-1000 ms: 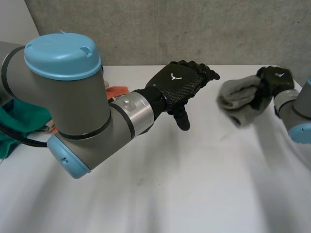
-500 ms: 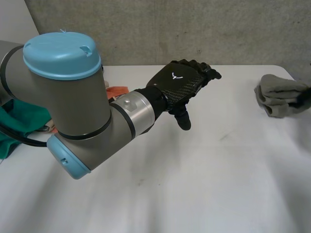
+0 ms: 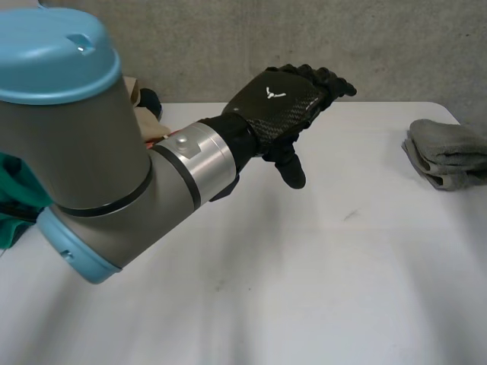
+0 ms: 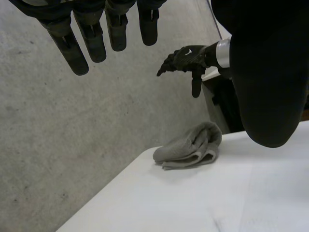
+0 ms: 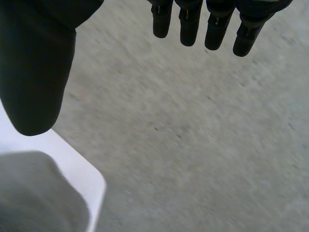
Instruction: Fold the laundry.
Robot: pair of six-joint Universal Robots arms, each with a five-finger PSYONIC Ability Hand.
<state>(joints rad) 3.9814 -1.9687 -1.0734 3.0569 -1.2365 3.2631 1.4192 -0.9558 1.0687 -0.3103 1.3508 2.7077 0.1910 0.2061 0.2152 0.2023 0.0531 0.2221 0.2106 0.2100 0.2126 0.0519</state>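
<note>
Your left robot hand [image 3: 275, 105] hangs in the air over the far half of the bench [image 3: 304, 289]. Its fingers are loosely straight and slightly fanned, and its thumb points down toward the bench top. It has hold of nothing. In its own wrist view the fingers [image 4: 91, 36] reach out straight, with the thumb set wide apart from them and nothing between.

Past those fingertips, the same view shows your right robot hand [image 4: 186, 58] hanging in the air above the grey towel [image 4: 190, 147], well apart from it. Its fingers are spread and relaxed, its thumb points down, and it carries nothing. The right wrist view agrees: the fingers [image 5: 215, 29] are straight and the thumb stands off to the side.

In the head view the grey towel [image 3: 449, 152] lies at about 3 o'clock from the left robot hand, near the bench's far right corner. It is folded into a small bundle. In the right wrist view it is a grey blur [image 5: 34, 193] under the thumb, on the rounded white corner of the bench [image 5: 89, 179].

The left arm [image 3: 91, 167] fills the 9 o'clock side of the head view. A bit of green cloth [image 3: 7, 194] shows at the edge behind it. A grey wall [image 3: 228, 46] runs along the bench's 12 o'clock side.
</note>
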